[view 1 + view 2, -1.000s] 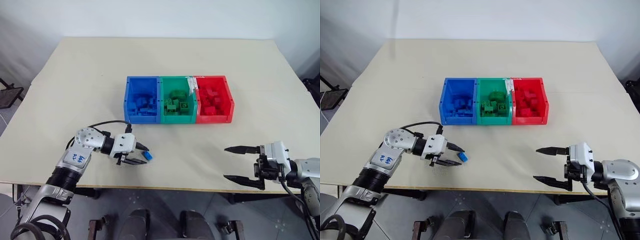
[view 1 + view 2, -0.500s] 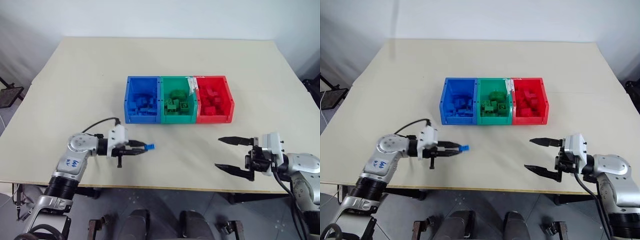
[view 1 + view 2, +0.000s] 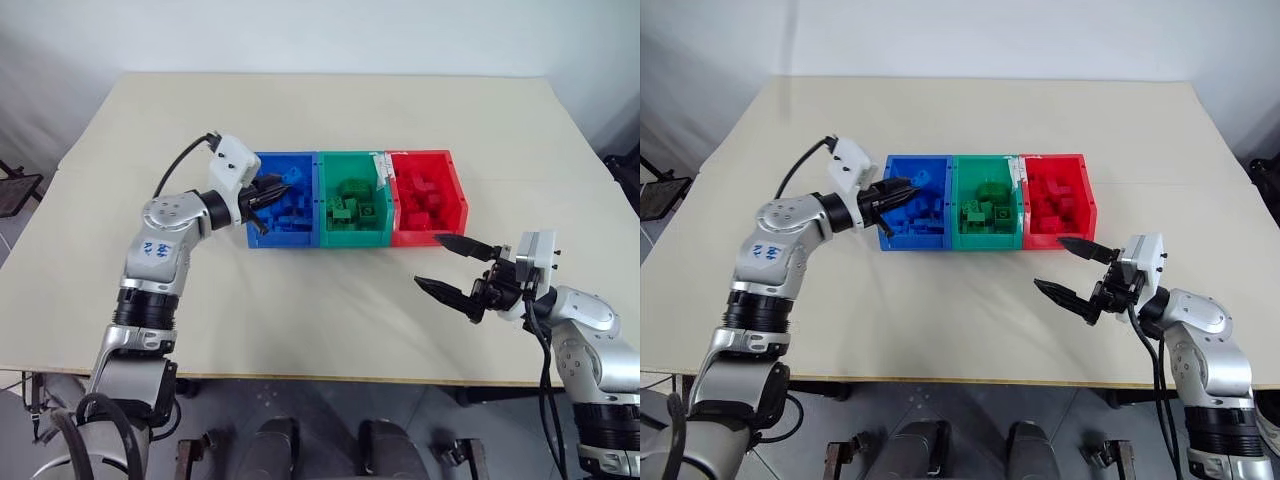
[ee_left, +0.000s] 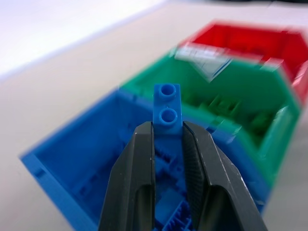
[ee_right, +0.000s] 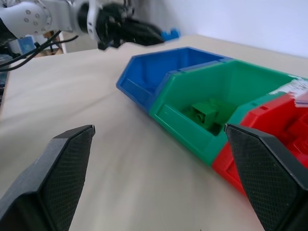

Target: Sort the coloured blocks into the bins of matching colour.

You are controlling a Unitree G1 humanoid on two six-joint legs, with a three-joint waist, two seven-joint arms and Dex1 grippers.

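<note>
Left pincer [image 4: 167, 139]: pinching a blue block [image 4: 167, 110] above the blue bin [image 3: 262, 232].
Right pincer [image 3: 450, 268]: spread wide, over the counter [image 3: 330, 310] near the red bin [image 3: 455, 205].
Green bin [image 3: 325, 205]: carries a white label [image 3: 381, 167], writing unreadable.

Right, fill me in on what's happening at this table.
A humanoid robot is sorting toy blocks by colour. Its left pincer is shut on a small blue block and holds it over the blue bin, not yet let go. The green bin and red bin sit joined beside it, and all three already hold blocks. The right pincer hangs open above the table in front of the red bin, holding nothing.
</note>
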